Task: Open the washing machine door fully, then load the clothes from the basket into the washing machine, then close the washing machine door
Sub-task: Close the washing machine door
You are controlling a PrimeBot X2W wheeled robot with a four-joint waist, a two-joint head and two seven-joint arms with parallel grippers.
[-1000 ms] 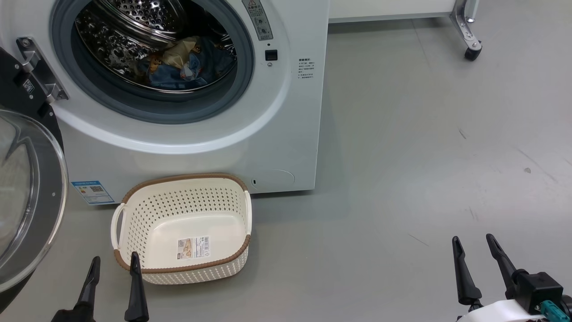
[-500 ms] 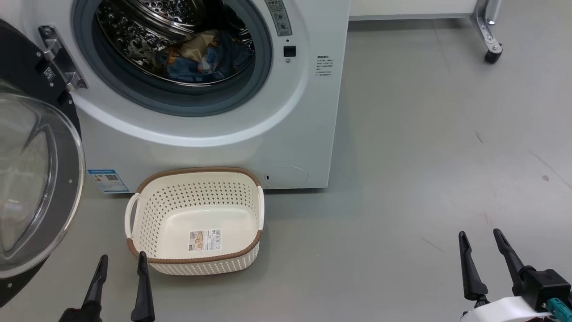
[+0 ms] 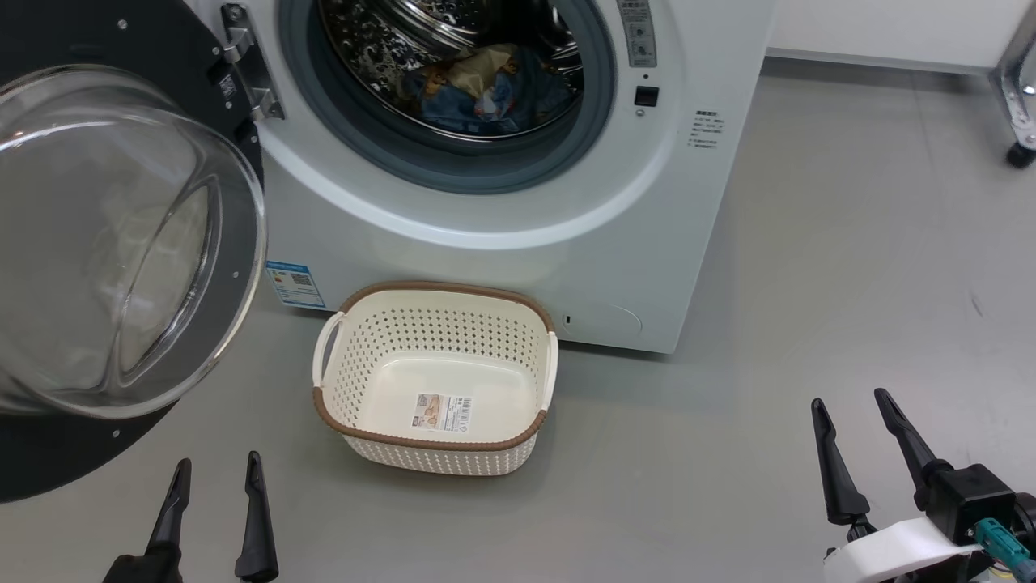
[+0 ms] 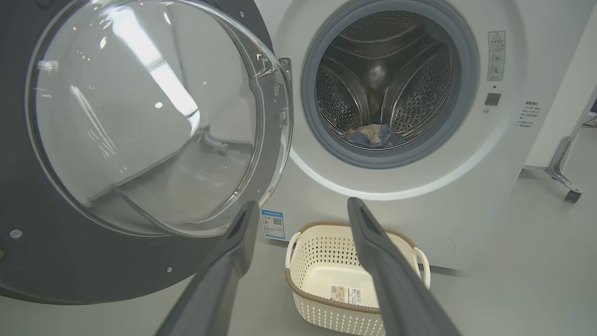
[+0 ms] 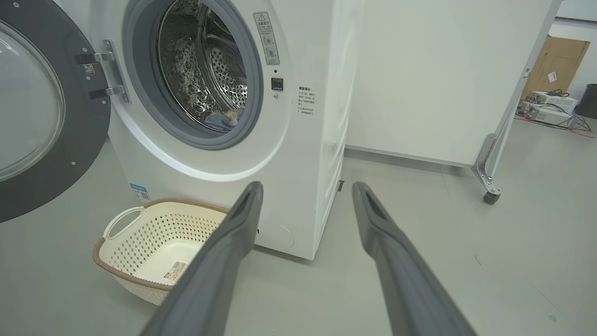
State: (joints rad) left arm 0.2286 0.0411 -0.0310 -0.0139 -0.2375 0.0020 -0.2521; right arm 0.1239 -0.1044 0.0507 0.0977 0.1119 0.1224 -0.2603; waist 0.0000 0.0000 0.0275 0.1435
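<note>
My left claw (image 3: 218, 460): one, its two dark fingers (image 4: 224, 266) spread apart with nothing between them, low over the bare floor (image 3: 728, 486), near the basket's front left corner and below the door.
My right claw (image 3: 849, 398): one, two fingers apart as well, gripping nothing, well to the right of the basket.
Washing machine (image 3: 486, 243): one white front-loader with its mouth uncovered; one grey gasket (image 3: 486, 174) rings one perforated steel drum (image 3: 380, 40).
Washing machine door (image 3: 121, 243): one, swung wide to the left on one metal hinge (image 3: 251, 73), its clear glass bowl bulging my way inside a black rim.
Clothes (image 3: 486, 89): one heap at the bottom of the drum, blue cloth with orange-brown print and a cream piece on top. I cannot tell how many garments.
Basket (image 3: 441, 286): one, upright on the floor just in front of the machine, with a brown rim. Its bare bottom shows one printed label (image 3: 443, 411).
Basket handles: two, white, one on each short side.
Blue sticker (image 3: 295, 283): one, low on the machine's front, just left of the basket.
Caster (image 5: 490, 197): one, on a metal leg to the right of the machine.
Cardboard box (image 5: 555, 65): one, far off at the right.
</note>
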